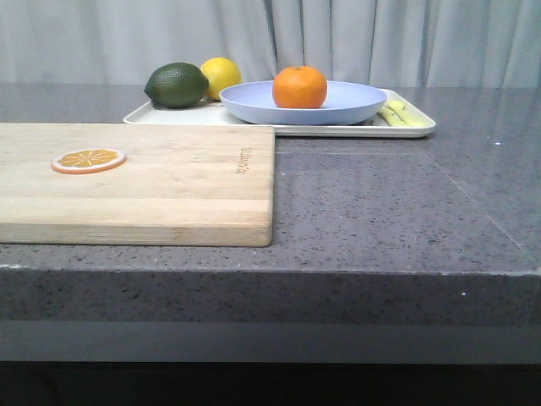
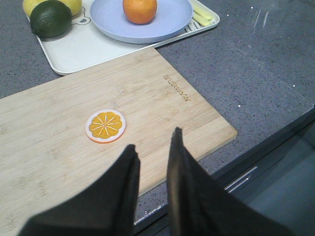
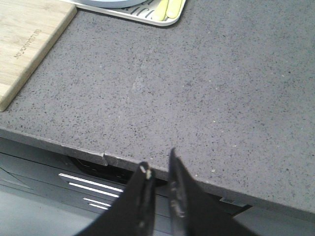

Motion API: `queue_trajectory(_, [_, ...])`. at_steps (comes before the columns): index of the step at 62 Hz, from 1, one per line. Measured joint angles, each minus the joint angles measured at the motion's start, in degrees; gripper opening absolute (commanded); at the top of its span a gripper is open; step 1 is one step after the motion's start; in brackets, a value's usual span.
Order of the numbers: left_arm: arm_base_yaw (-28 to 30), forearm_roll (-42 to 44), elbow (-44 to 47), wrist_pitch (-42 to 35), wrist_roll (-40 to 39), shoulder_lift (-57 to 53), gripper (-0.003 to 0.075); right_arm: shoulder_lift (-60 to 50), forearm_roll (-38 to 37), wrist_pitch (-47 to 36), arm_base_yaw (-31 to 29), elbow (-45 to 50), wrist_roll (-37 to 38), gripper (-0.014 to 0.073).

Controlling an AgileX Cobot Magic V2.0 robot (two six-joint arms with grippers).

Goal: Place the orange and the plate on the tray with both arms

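Observation:
The orange [image 1: 299, 87] sits in the pale lavender-blue plate [image 1: 355, 103], and the plate rests on the cream-white tray [image 1: 416, 128] at the back of the counter. The left wrist view shows the same: the orange [image 2: 140, 10] in the plate [image 2: 173, 20] on the tray [image 2: 74, 54]. Neither gripper shows in the front view. My left gripper [image 2: 153, 137] hangs over the near edge of the cutting board, its jaws a little apart and empty. My right gripper [image 3: 157, 158] is over the counter's front edge, its jaws nearly together and empty.
A dark green avocado [image 1: 176, 85] and a yellow lemon [image 1: 221, 74] sit on the tray's left part, and pale yellow pieces [image 1: 402, 113] on its right end. A wooden cutting board [image 1: 169, 194] with a flat orange slice [image 1: 88, 159] lies at the front left.

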Motion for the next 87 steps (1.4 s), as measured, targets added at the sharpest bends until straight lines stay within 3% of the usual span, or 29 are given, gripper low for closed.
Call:
queue_trajectory(5, [0.0,0.0,0.0,0.0,0.0,0.0,-0.002,0.0,0.0,0.0,0.0,0.0,0.0,-0.0072])
queue_trajectory(45, [0.85,0.0,2.01,-0.93,0.0,-2.42,-0.002,0.0,0.0,0.0,0.0,0.0,0.0,-0.0067])
queue_trajectory(53, [5.49,2.2,6.61,-3.7,0.0,-8.77,-0.002,0.0,0.0,0.0,0.0,0.0,0.0,-0.0067])
queue_trajectory(67, [14.72,3.51,21.45,-16.43,0.0,-23.8,-0.002,0.0,0.0,0.0,0.0,0.0,0.0,-0.0067])
queue_trajectory(79, [16.65,3.26,30.76,-23.79,-0.34,-31.56,-0.002,0.0,0.0,0.0,0.0,0.0,0.0,-0.0067])
queue_trajectory(87, [16.87,7.22,34.88,-25.84,-8.85,-34.33,-0.002,0.0,0.0,0.0,0.0,0.0,0.0,-0.0067])
